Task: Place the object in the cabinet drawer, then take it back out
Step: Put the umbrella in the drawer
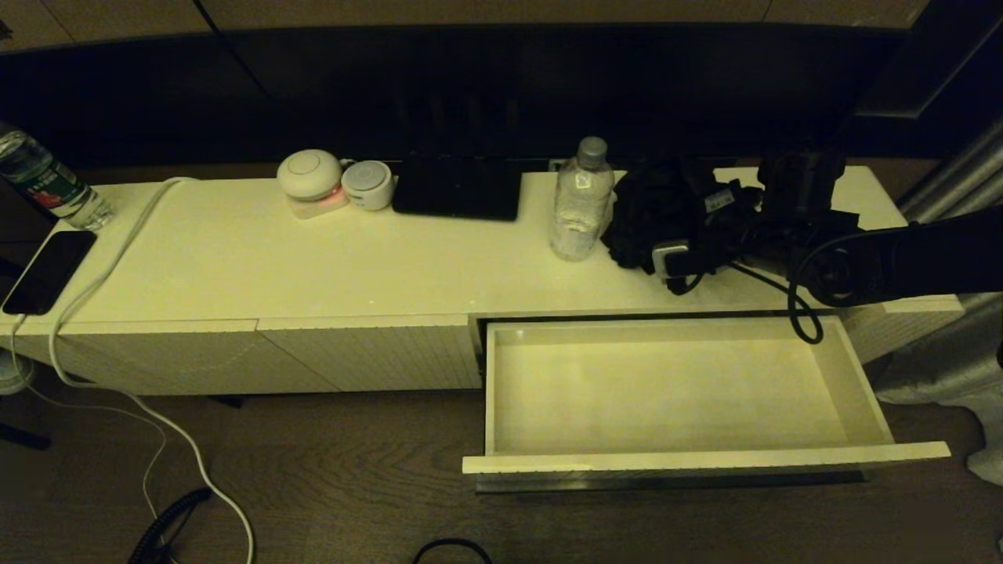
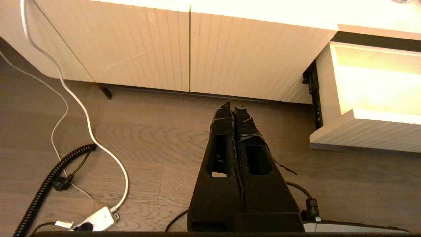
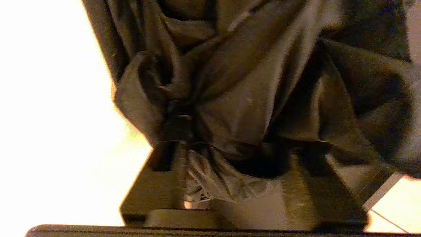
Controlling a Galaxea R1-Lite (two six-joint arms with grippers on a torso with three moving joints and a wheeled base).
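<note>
Dark crumpled fabric [image 3: 250, 98] fills my right wrist camera, bunched between the right tool's [image 3: 230, 184] fingers; I judge that tool clamped on it. On the head camera the fabric [image 1: 650, 211] sits on the cabinet [image 1: 235, 258] top beside a clear water bottle [image 1: 581, 200], with my right arm reaching in from the right. Cabinet drawer [image 1: 674, 384] stands pulled fully out, its floor bare, directly in front of and below the fabric. Key relation: the drop point lies toward me and down from the right tool, so that arm is the nearer. Left tool [image 2: 234, 110] hangs parked low over the floor, fingers pressed together, holding nothing.
</note>
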